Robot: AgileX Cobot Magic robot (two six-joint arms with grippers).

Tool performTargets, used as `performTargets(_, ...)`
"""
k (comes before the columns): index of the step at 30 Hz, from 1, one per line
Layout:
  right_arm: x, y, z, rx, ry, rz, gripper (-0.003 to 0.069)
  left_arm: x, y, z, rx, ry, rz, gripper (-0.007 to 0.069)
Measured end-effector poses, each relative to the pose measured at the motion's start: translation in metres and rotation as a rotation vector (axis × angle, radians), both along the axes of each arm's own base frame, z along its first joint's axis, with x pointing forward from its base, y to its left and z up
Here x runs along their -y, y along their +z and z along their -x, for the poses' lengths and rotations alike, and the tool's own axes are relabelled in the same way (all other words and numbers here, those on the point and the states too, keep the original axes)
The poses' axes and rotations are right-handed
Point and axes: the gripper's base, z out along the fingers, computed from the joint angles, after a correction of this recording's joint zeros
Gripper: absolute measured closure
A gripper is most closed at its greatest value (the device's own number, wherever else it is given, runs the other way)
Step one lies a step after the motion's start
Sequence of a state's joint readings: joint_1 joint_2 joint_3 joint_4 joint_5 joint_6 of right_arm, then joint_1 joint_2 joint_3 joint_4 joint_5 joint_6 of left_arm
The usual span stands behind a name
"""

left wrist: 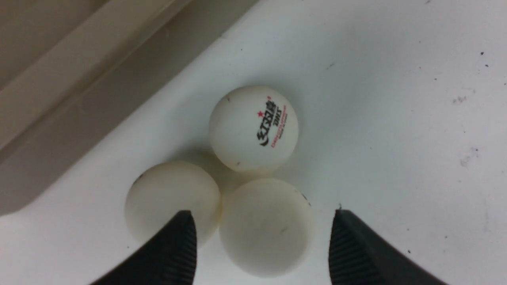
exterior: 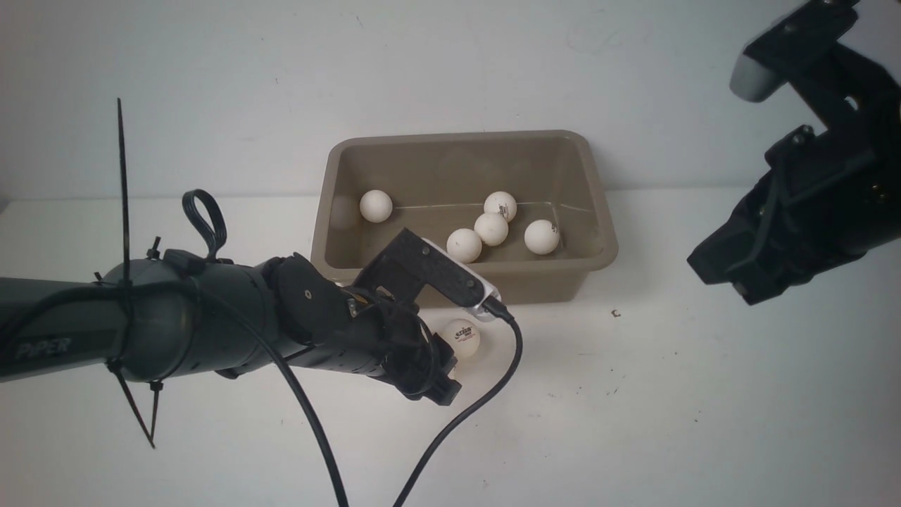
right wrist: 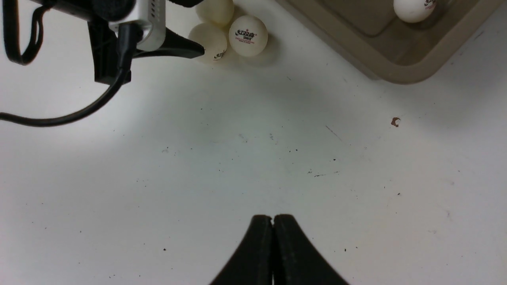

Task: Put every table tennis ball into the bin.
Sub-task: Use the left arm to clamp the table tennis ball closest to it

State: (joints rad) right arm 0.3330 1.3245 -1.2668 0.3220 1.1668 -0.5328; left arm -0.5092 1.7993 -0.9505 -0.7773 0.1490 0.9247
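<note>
Five table tennis balls point(exterior: 490, 229) are seen inside the bin point(exterior: 457, 137), lying on its floor: one alone towards its left wall and four gathered loosely towards the right. On the worktop point(exterior: 704, 422) three more balls point(left wrist: 253, 128) are left, pressed together in a small cluster just beside the near wall of the bin; one of them shows a dark and red printed logo. The task can therefore be judged as more than half done, with three balls to be moved. The left pincer point(left wrist: 263, 233) is placed at this cluster and is released, its two fingers standing on either side of the nearest ball point(left wrist: 265, 245) without being pressed on it, so nothing is grasped yet. The right pincer point(right wrist: 272, 223) is clenched on nothing and is held above a bare part of the worktop, well apart from the balls. The worktop is white and matte, marked by many small dark specks and faint scratches, and a small brown crumb point(right wrist: 395, 122) lies near a corner of the bin. A black cable point(exterior: 454, 422) hangs from the camera on the left wrist. Behind the bin only a plain pale wall point(exterior: 211, 70) is seen.
</note>
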Motion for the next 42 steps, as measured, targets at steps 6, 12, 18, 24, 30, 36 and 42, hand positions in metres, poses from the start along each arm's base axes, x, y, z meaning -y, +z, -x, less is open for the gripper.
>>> performTargets(6,0.0,0.0,0.0,0.0,0.0,0.0,0.0675,0.001,-0.011,-0.001,-0.028,0.0,-0.015,0.0219)
performTargets(12,0.0,0.0,0.0,0.0,0.0,0.0,0.0675,0.001,-0.02,-0.002,-0.048,0.0,-0.027,0.0219)
performTargets(18,0.0,0.0,0.0,0.003,0.006,0.003,0.0675,0.001,-0.027,-0.002,-0.065,0.0,-0.036,0.0219)
performTargets(24,0.0,0.0,0.0,0.003,0.006,0.003,0.0675,0.001,-0.027,-0.002,-0.063,-0.006,-0.04,0.0189)
performTargets(30,0.0,0.0,0.0,0.003,0.006,0.003,0.0675,0.001,-0.027,-0.002,-0.063,-0.006,-0.04,0.0163)
performTargets(36,0.0,0.0,0.0,0.003,0.006,0.003,0.0675,0.002,-0.027,-0.002,-0.076,0.021,-0.017,0.0164)
performTargets(42,0.0,0.0,0.0,0.003,0.007,0.003,0.0675,0.002,-0.027,-0.002,-0.082,0.028,-0.01,0.0164)
